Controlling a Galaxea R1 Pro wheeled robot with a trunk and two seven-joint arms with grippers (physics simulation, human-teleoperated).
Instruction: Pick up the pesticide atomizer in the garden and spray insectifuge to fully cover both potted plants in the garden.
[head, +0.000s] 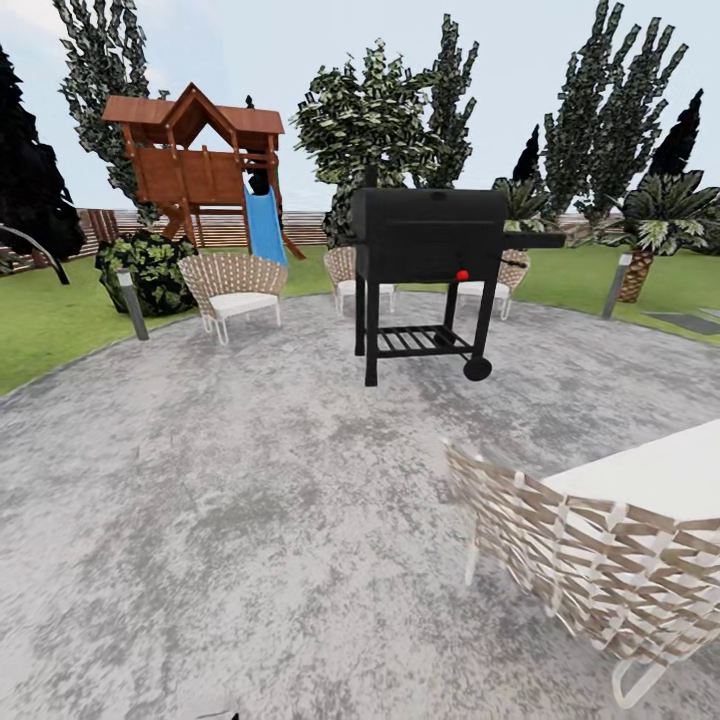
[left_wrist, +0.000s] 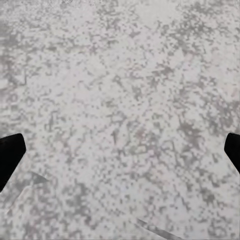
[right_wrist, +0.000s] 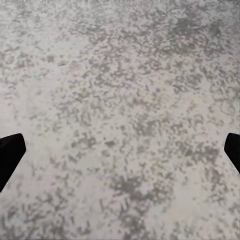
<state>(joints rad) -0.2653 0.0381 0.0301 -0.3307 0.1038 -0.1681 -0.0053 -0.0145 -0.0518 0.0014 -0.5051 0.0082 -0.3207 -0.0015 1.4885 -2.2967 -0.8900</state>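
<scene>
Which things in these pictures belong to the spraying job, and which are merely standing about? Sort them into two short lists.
Belonging to the job:
- left tool, open, empty, over the paving
- right tool, open, empty, over the paving
- lawn of the garden

Merely standing about:
- black grill
- wicker chairs
- wooden playhouse with blue slide
- grey paving

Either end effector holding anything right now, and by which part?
Nothing held: the left end effector and right end effector are open over bare grey paving.

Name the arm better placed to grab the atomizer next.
Neither yet. Both the left gripper and right gripper are open, empty and over speckled grey paving; only a grill and wicker chairs lie ahead.
</scene>
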